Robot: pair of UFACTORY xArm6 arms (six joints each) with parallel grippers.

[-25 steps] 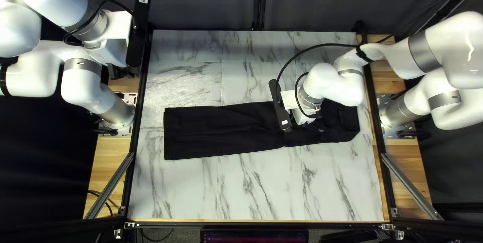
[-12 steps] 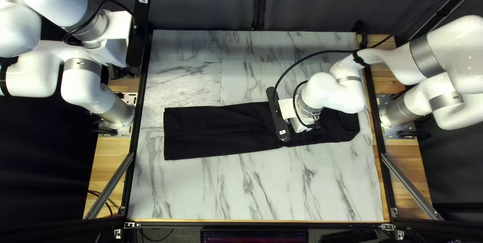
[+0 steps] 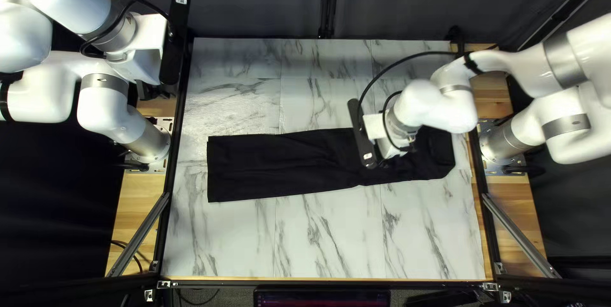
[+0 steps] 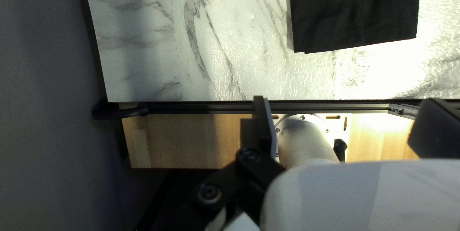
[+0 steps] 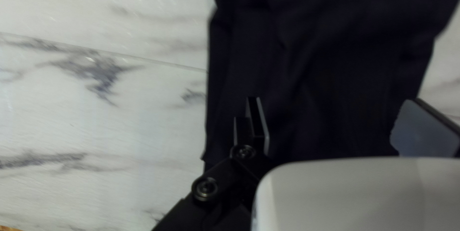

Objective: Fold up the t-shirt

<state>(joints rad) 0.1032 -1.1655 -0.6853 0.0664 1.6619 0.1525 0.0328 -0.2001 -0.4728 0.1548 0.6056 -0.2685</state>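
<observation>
The black t-shirt (image 3: 273,164) lies flat as a long folded strip across the table, its right part partly hidden by my right arm. Above that part is my right gripper (image 3: 389,146). In the right wrist view the right gripper (image 5: 338,113) is open, its fingers spread over the dark cloth (image 5: 335,44) without holding any. My left gripper (image 3: 149,89) hangs by the table's left edge, away from the shirt. The left wrist view shows the left gripper (image 4: 346,116) open and empty, with one squared end of the shirt (image 4: 354,11) ahead of it.
The marble-patterned table (image 3: 318,237) shows on both long sides of the shirt. A black frame rail (image 4: 206,108) runs along the left edge, beside the left arm's base (image 3: 149,141). The right arm's base (image 3: 503,141) stands at the opposite edge.
Over the last half second my right gripper has shifted rightward and slightly toward the far edge, after a small leftward move before that. The left arm and the shirt look unmoved.
</observation>
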